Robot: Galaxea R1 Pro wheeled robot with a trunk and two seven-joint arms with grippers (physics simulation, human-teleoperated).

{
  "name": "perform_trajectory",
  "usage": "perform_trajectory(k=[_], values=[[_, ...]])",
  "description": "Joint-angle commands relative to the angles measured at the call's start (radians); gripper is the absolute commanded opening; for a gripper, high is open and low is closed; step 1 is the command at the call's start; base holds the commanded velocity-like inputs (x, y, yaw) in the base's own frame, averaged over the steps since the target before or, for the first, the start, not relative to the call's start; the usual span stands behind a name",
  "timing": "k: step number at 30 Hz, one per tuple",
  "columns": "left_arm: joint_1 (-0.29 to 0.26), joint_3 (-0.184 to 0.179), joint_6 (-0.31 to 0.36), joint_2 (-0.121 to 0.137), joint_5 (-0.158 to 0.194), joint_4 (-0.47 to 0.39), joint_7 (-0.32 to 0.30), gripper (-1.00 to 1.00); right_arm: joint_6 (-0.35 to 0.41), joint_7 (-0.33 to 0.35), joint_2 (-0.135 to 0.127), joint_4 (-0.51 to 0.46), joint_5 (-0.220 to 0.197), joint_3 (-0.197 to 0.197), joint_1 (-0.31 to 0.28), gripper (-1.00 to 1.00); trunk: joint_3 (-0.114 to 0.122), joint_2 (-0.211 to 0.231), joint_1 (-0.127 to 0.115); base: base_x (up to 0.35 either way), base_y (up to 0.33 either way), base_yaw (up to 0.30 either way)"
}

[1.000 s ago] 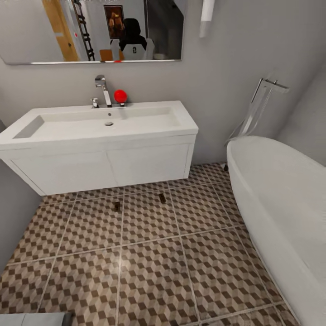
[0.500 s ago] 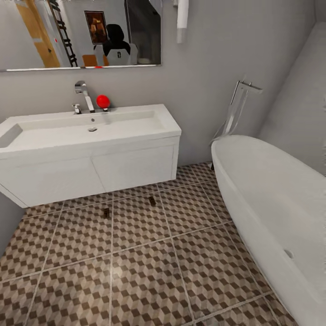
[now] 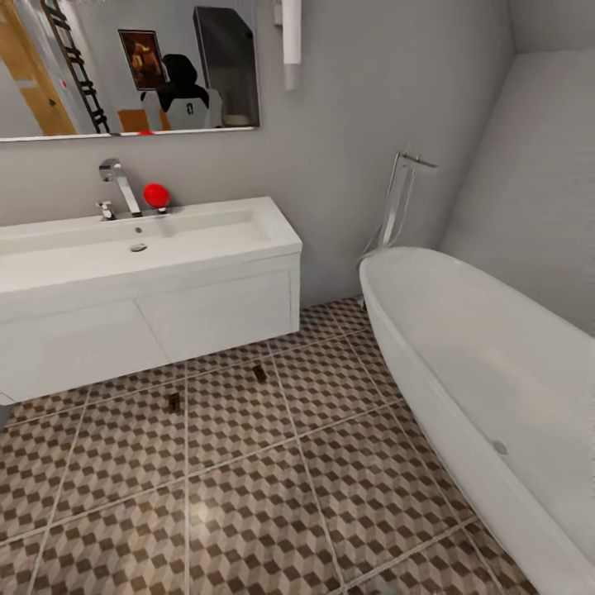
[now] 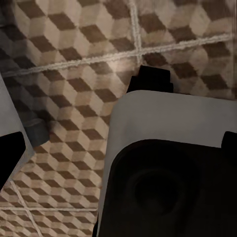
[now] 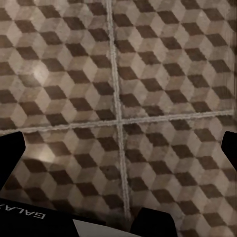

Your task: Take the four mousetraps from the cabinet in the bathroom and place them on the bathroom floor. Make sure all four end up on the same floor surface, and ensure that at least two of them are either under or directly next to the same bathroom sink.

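Two mousetraps lie on the bathroom floor point(image 3: 248, 512) in the head view. One mousetrap point(image 3: 173, 402) rests just in front of the sink point(image 3: 149, 318); the other mousetrap point(image 3: 259, 373) is near the sink's right front corner. Both are small brown rectangles, apart from each other. The cabinet is in view. My left gripper point(image 4: 118, 153) hangs over the cube-pattern tiles, open and empty, with a white and dark part of my own body below it. The right gripper point(image 5: 118, 153) is also open over bare tiles, with nothing between its fingers.
A white oval bathtub point(image 3: 463, 372) with a chrome floor tap point(image 3: 401, 194) takes up the right side. On the sink stand a chrome tap point(image 3: 116, 186) and a red ball point(image 3: 156, 195), under a wall mirror point(image 3: 124, 66). Open tiled floor lies between sink and tub.
The whole head view has shifted left, so the camera has turned right: more of the bathtub and right wall shows. The two mousetraps and the sink have not moved on the floor.
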Motion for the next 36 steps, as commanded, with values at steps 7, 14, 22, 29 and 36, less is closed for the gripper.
perform_trajectory(k=[7,14,22,29,36], values=[[-0.001,-0.007,-0.001,-0.002,0.007,-0.007,0.006,1.00,-0.001,-0.007,0.000,0.001,0.010,-0.005,-0.001,1.00,0.009,0.000,0.000,0.000,0.000,-0.195],[-0.001,-0.007,-0.001,-0.004,0.007,-0.008,0.006,1.00,-0.001,-0.007,0.000,0.001,0.011,-0.005,-0.001,1.00,0.018,0.000,0.000,0.000,0.000,-0.196],[-0.001,-0.006,-0.003,-0.007,0.009,-0.009,0.005,1.00,-0.001,-0.007,0.002,0.001,0.012,-0.005,-0.001,1.00,0.029,0.000,0.000,0.000,0.000,-0.198],[-0.001,-0.006,-0.002,-0.008,0.012,-0.010,0.004,1.00,-0.001,-0.007,0.002,0.001,0.012,-0.005,-0.001,1.00,0.039,0.000,0.000,0.000,0.000,-0.199],[-0.001,-0.004,-0.003,-0.008,0.012,-0.011,0.004,1.00,-0.001,-0.007,0.003,-0.002,0.011,-0.006,-0.001,1.00,0.048,0.000,0.000,0.000,0.000,-0.199]])
